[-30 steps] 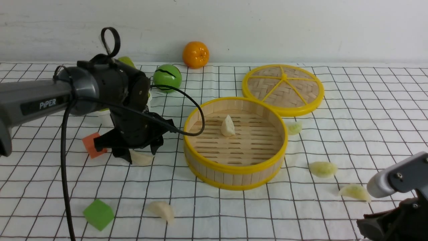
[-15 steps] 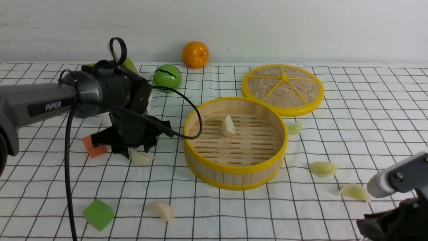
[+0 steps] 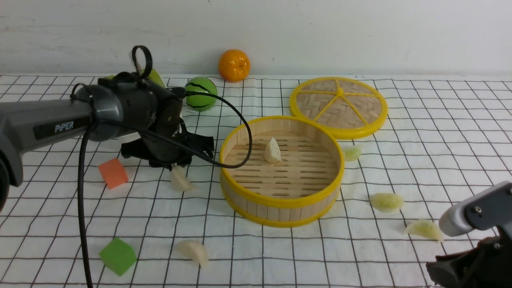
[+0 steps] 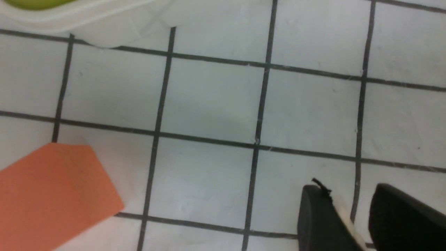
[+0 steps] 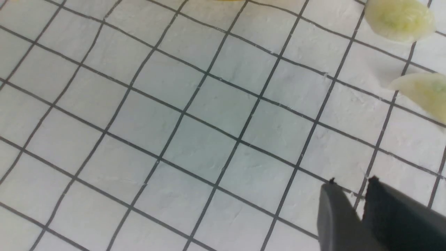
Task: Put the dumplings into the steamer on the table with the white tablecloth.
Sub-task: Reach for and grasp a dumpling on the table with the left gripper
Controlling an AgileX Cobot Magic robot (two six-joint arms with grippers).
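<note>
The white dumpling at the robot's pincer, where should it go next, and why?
Probably up and over the steamer. The left pincer has a white dumpling between its open fingers, still on the cloth, just beside the rim, and only one dumpling lies inside so far.

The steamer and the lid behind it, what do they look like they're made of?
Steamer: upright pale slats, probably bamboo or light wood, matte, bound by glossy yellow rims that look like plastic. Lid: woven tan strips, likely bamboo, inside a shiny yellow rim with spokes, apparently plastic too.
</note>
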